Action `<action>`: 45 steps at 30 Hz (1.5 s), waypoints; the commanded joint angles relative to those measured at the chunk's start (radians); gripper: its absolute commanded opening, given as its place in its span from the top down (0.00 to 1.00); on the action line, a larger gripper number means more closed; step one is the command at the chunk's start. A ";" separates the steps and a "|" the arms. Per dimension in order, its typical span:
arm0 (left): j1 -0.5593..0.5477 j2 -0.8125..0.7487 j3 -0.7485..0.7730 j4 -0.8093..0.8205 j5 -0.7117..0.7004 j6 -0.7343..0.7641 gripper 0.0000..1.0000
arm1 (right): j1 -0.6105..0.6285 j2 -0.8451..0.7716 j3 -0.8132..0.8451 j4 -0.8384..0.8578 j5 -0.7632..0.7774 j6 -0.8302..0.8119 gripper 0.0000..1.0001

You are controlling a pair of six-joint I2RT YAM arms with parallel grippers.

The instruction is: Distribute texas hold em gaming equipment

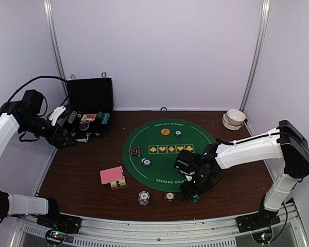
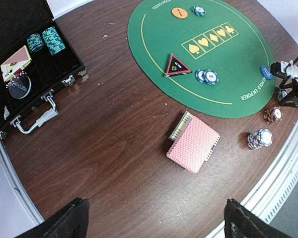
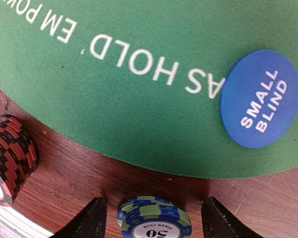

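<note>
A blue-and-green stack of poker chips (image 3: 154, 223) stands on the wood just off the green mat (image 3: 139, 99). My right gripper (image 3: 154, 220) (image 1: 193, 194) is open and straddles it, with a gap at each finger. A blue small-blind disc (image 3: 260, 105) lies on the mat, and a red-black chip stack (image 3: 10, 158) stands to the left. The pink-backed cards (image 2: 193, 145) (image 1: 112, 175), triangle marker (image 2: 177, 65), orange disc (image 2: 179, 13) and two more chip stacks (image 2: 260, 139) (image 2: 273, 115) lie apart. My left gripper (image 2: 154, 228) (image 1: 71, 139) hangs open and empty, high beside the case.
An open black case (image 1: 90, 98) with chips and cards stands at the back left. A white bowl (image 1: 235, 118) sits at the back right. Loose chips (image 2: 207, 76) lie on the mat. The metal rail (image 1: 159, 226) runs along the near edge.
</note>
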 commanded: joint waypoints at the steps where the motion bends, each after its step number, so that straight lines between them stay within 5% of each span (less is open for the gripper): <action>1: -0.005 -0.002 0.026 0.001 0.003 0.011 0.02 | 0.006 0.014 -0.006 0.005 -0.008 -0.009 0.36; 15: -0.005 0.007 0.035 0.000 0.014 0.009 0.02 | 0.005 -0.013 0.008 -0.033 -0.001 -0.020 0.56; 36: -0.005 0.000 0.028 -0.001 0.020 0.016 0.02 | 0.001 -0.085 0.137 -0.195 0.029 -0.048 0.67; 45: -0.005 0.002 0.033 0.000 0.025 0.011 0.03 | -0.170 -0.053 0.238 -0.272 0.094 -0.109 0.68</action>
